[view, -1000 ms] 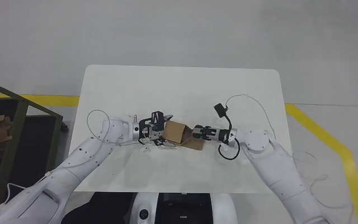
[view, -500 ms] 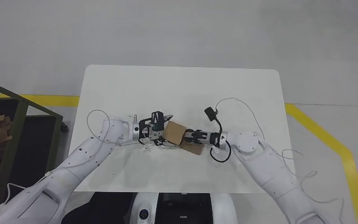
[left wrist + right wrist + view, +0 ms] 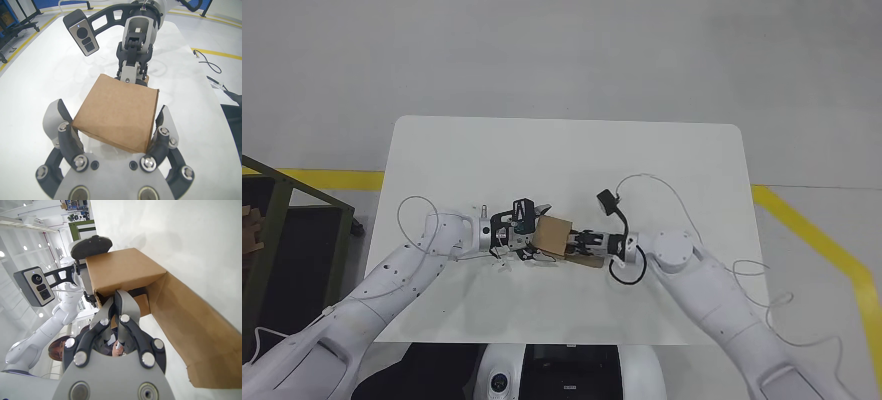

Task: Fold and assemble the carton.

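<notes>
A brown carton [image 3: 554, 236] lies near the front middle of the white table [image 3: 442, 150], between the two grippers. My left gripper [image 3: 530, 238] holds its closed end, and in the left wrist view the pads [image 3: 63, 113] press on both near corners of the carton [image 3: 117, 113]. My right gripper [image 3: 115, 293] is shut, with its tips pushed just inside the carton's open end [image 3: 132, 291], under the top panel. A long open flap [image 3: 189, 330] sticks out beside it. From the left wrist view, the right gripper [image 3: 132, 77] touches the far edge.
A dark green frame cart [image 3: 272, 220] stands off the table's left side. A thin cable [image 3: 682, 185] loops over the table behind the right arm. Another cable [image 3: 208, 62] lies at the table's edge. The back half of the table is bare.
The right arm has slid left toward the carton, bringing its gripper from beside the open flap into the open end. The left gripper and carton have stayed put.
</notes>
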Controlling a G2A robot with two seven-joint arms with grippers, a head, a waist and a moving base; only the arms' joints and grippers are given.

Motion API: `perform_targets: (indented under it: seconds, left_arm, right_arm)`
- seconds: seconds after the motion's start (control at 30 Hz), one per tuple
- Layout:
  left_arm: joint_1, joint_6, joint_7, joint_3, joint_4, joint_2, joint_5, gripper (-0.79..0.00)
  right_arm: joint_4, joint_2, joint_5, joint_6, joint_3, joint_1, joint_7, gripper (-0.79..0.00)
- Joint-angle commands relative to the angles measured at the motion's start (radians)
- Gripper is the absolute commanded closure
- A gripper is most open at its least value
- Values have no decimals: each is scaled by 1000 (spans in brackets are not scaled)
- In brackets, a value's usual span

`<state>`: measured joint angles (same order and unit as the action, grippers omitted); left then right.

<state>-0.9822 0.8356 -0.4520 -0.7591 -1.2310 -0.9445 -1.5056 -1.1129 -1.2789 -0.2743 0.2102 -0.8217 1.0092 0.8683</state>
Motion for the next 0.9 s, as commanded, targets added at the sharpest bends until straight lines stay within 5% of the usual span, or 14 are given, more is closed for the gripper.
perform_targets:
  seconds: [0.0, 0.4, 0.87]
  left_arm:
    - [0, 0, 0, 0, 0, 0, 0, -785]
    - [0, 0, 0, 0, 0, 0, 0, -785]
    - [0, 0, 0, 0, 0, 0, 0, -785]
  right_arm:
    - [16, -5, -12, 7, 5, -7, 8, 0]
    - [24, 1, 49, 21, -13, -17, 22, 0]
    - [-293, 98, 181, -73, -253, 191, 18, 0]
